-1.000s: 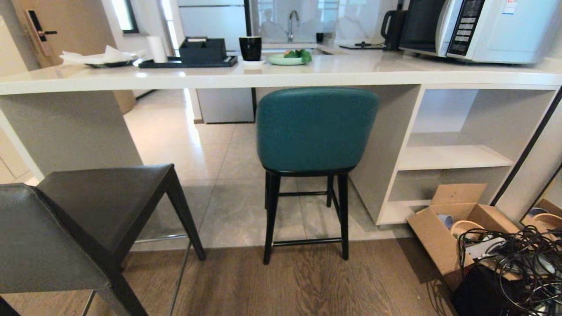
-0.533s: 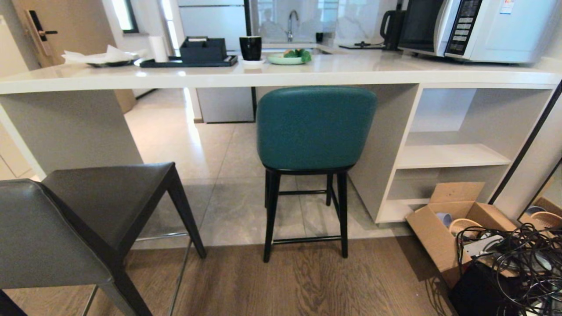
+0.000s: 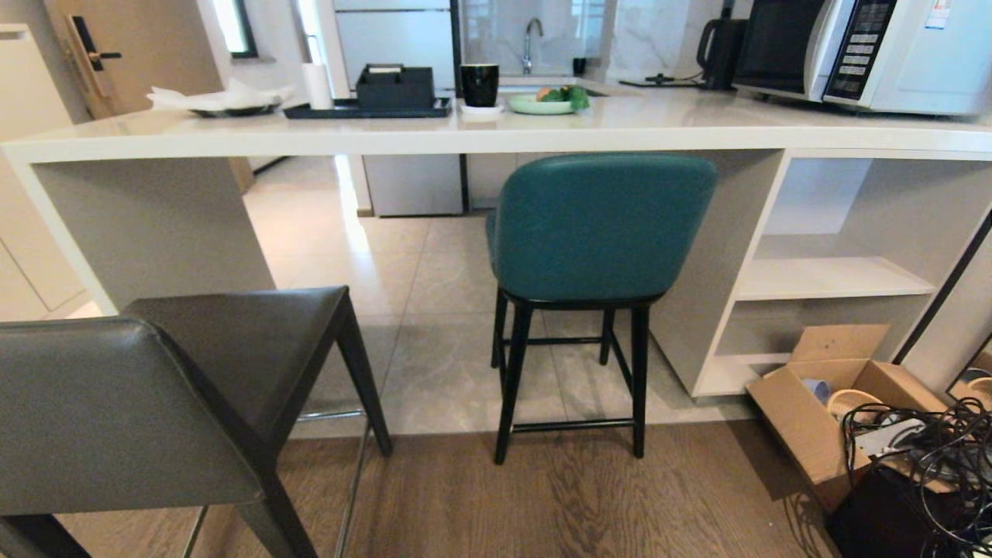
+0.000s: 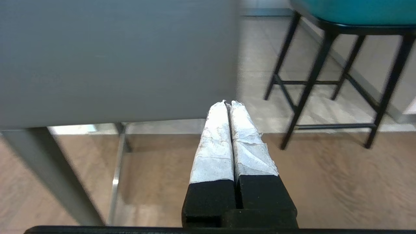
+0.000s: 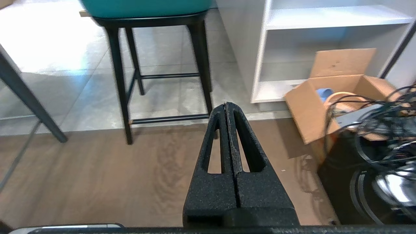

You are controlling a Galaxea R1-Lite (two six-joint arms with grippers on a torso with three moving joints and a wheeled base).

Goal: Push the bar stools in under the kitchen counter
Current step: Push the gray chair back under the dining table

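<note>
Roughly halfway: teal stool (image 3: 601,225) sits under the surface (image 3: 465,136), grey stool (image 3: 170,387) stands out, both hands (image 4: 230,105) (image 5: 226,105) clenched, empty.

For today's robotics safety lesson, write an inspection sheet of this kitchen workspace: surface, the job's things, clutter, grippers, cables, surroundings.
Surface: counter white and glossy, carrying a tray, black cup, green plate and microwave.
Job's things: teal stool at the counter edge, rear legs on the wood floor; grey stool stands well out from the counter.
Clutter: open cardboard box on the floor by the shelves.
Grippers: left gripper shut, empty, behind the grey stool; right gripper shut, empty, above the floor.
Cables: black tangle beside the box.
Surroundings: sink tap, door; no people seen.
</note>
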